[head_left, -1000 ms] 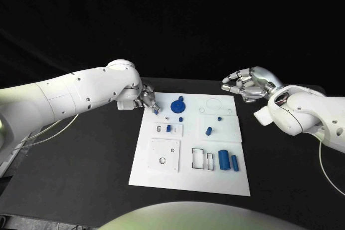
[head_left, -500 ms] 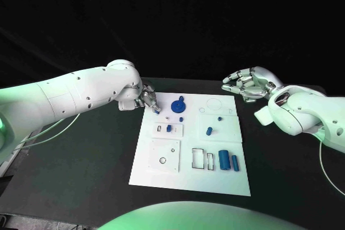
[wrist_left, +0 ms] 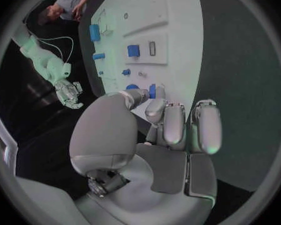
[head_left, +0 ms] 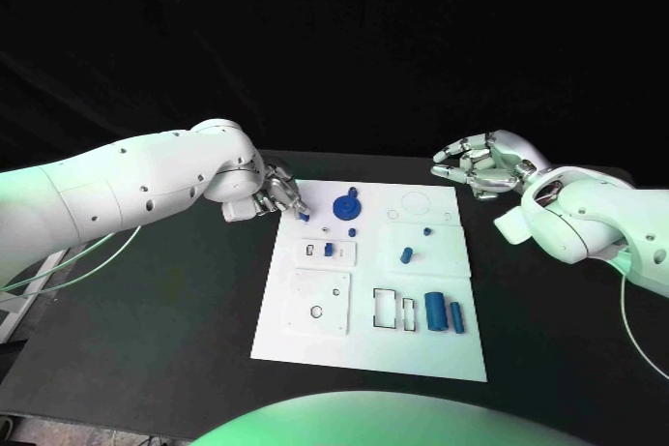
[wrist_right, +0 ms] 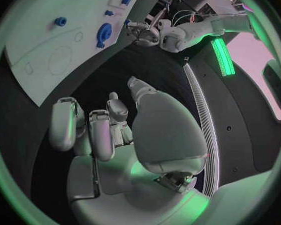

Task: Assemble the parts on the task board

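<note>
Blue part (wrist_left: 152, 90) pinched by left hand (wrist_left: 172, 125), wrist view clearest.

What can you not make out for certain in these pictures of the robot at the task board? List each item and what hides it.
1. Head view: whether the left robot hand grips the small blue part at the task board edge; its fingers cover the contact.
2. Left wrist view: the same part, half behind the fingertips.
3. Head view: the right robot hand palm, hidden by curled fingers.

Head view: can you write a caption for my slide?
Left hand pinches a small blue part at the board's far corner; right hand waits nearby.
</note>
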Robot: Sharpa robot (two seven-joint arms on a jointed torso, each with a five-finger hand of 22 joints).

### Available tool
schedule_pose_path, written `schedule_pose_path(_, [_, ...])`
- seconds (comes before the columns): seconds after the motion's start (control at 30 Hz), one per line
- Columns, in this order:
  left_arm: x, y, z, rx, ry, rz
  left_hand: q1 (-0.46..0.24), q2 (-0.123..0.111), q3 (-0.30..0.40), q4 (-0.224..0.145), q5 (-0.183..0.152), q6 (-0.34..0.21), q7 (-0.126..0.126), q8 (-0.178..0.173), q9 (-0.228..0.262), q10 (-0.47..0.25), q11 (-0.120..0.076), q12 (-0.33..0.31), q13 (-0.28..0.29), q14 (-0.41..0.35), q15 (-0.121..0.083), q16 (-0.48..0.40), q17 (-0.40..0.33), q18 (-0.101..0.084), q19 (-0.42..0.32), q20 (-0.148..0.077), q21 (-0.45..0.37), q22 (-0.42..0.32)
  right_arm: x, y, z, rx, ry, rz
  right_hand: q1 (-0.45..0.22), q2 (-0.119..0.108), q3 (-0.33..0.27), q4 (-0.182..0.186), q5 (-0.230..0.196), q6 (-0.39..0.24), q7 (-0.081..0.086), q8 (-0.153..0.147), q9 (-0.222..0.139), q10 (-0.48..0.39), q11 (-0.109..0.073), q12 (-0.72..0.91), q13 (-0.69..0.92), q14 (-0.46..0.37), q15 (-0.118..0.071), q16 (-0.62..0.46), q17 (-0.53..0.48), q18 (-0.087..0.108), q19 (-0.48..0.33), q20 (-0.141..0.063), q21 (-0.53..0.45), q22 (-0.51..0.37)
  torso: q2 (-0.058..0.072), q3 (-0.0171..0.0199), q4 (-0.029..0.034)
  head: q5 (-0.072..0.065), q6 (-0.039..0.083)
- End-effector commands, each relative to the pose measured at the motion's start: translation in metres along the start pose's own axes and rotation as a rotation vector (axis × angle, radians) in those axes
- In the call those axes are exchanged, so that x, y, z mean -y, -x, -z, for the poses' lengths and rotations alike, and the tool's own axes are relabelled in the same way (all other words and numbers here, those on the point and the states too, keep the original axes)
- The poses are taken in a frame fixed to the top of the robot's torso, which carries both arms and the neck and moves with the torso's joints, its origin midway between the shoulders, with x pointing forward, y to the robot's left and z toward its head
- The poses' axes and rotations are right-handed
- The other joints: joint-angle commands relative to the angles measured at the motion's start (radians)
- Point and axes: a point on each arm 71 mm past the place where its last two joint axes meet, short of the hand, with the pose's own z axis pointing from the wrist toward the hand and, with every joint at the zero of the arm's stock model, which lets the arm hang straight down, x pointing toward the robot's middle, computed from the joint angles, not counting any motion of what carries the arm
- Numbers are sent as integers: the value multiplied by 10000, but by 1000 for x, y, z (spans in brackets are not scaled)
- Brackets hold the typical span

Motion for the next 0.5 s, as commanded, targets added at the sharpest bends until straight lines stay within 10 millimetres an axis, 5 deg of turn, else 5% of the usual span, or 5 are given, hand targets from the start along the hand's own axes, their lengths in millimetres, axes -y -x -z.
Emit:
schedule_pose_path(0.03, [2, -5, 5, -113, -211, 750, -172, -28, 1541, -1457, -13, -52, -9, 144, 1317, 68, 24, 57, -15, 197, -89, 43, 13, -115, 26, -17, 62, 296, 0, -2, 0, -207, 18, 38, 61, 39, -2, 57, 46, -52, -12, 64, -13, -47, -2, -67, -10, 457, -33, -51, 80, 169, -83, -16, -31, 254, -29, 9, 27, 11, -7])
schedule_pose_path(0.5, [-7, -27, 15, 241, -309, 333, -941, -277, 2688, -2250, 70, 65, -70, 520, 1281, 229, -44, 243, 134, 206, -150, 54, 35, -149, 125, -71, 182, 490, 2, -2, 1, -245, -45, 34, 61, 39, -2, 57, 46, -52, -12, 64, -13, -47, -2, -67, -10, 457, -33, -51, 80, 169, -83, -16, -31, 254, -92, 26, 124, 3, -84])
